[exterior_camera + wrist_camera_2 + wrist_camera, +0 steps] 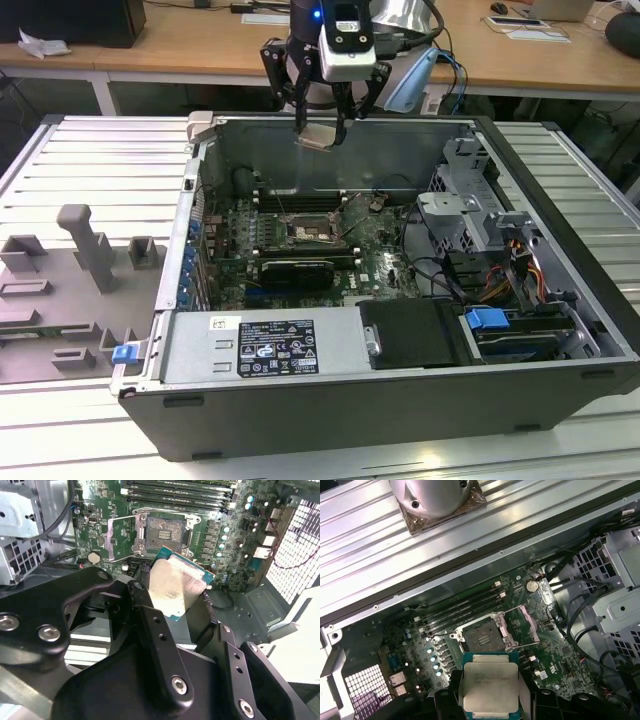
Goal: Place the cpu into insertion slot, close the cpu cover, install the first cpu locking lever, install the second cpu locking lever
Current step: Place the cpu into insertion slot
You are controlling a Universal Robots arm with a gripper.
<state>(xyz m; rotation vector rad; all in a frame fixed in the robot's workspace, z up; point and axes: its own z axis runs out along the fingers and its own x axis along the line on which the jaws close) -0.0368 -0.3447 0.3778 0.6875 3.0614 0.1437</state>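
Note:
My gripper (320,135) hangs above the inside of an open computer case (560,300), shut on the cpu (318,137). In both wrist views the cpu (172,587) (490,687) is a flat silvery square on a green base, pinched at two opposite edges by black fingers (142,605). The insertion slot (304,232) (162,532) (481,636) lies well below it on the green board, its dark centre bare. The cpu cover (120,537) (522,626) is swung open and lies beside the slot. Thin wire levers stand loose around the slot.
Long black memory slots (175,495) run along one side of the socket and a black card (295,272) along the other. A power supply (265,345) and drive cage (470,205) fill the case's front and right. Grey fixtures (90,250) stand on the ribbed table.

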